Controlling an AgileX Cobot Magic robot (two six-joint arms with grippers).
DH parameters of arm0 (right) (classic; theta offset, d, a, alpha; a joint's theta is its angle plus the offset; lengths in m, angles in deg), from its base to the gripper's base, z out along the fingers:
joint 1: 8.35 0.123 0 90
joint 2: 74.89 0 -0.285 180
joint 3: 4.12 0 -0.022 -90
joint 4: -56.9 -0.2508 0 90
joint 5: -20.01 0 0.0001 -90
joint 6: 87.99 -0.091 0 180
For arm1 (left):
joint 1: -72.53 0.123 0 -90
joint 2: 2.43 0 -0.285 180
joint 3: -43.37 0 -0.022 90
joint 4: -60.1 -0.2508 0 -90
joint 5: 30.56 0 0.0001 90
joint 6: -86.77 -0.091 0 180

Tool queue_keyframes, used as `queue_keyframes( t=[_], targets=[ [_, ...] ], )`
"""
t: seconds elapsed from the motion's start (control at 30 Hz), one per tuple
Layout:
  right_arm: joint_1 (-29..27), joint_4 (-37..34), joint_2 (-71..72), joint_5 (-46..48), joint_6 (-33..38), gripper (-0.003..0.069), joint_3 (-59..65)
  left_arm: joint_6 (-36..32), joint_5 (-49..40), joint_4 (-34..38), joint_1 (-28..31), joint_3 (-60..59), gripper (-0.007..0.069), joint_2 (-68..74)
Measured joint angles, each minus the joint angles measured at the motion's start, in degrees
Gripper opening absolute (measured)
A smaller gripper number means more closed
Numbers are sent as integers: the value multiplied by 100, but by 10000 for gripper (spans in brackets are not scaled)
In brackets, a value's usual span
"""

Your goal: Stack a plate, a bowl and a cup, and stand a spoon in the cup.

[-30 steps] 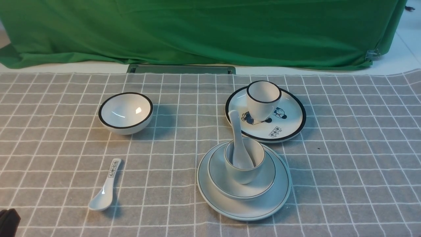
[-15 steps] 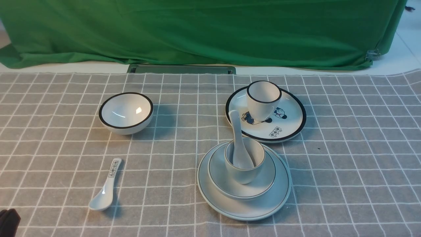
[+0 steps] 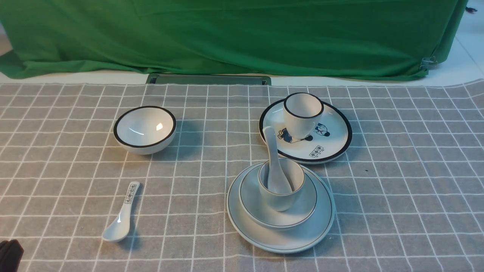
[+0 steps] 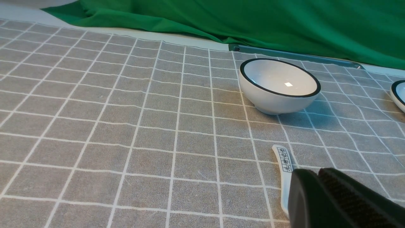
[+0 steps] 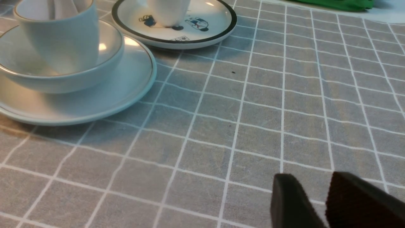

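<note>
While the spoon (image 3: pixel 275 162) stands in the cup (image 3: pixel 281 185), stacked on bowl (image 3: pixel 302 206) and plate (image 3: pixel 314 230) right of centre, the right gripper (image 5: pixel 316 196), jaws slightly parted and empty, sits nearer and rightward; left gripper (image 4: pixel 319 186) closed, empty.

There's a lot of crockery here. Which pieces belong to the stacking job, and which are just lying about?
Part of the job, already stacked:
- plate
- bowl on it
- cup in the bowl
- spoon standing in the cup

Just lying about:
- black-rimmed bowl
- cartoon plate
- black-rimmed cup on that plate
- printed spoon
</note>
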Motion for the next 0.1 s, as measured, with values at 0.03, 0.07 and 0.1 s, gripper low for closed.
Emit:
queue_keyframes(
  t=[0.03, 0.07, 0.1],
  targets=[
    [0, 0, 0, 0, 0, 235, 0, 0, 0, 0, 0, 0, 17, 0],
    [0, 0, 0, 0, 0, 235, 0, 0, 0, 0, 0, 0, 17, 0],
    [0, 0, 0, 0, 0, 235, 0, 0, 0, 0, 0, 0, 17, 0]
  ],
)
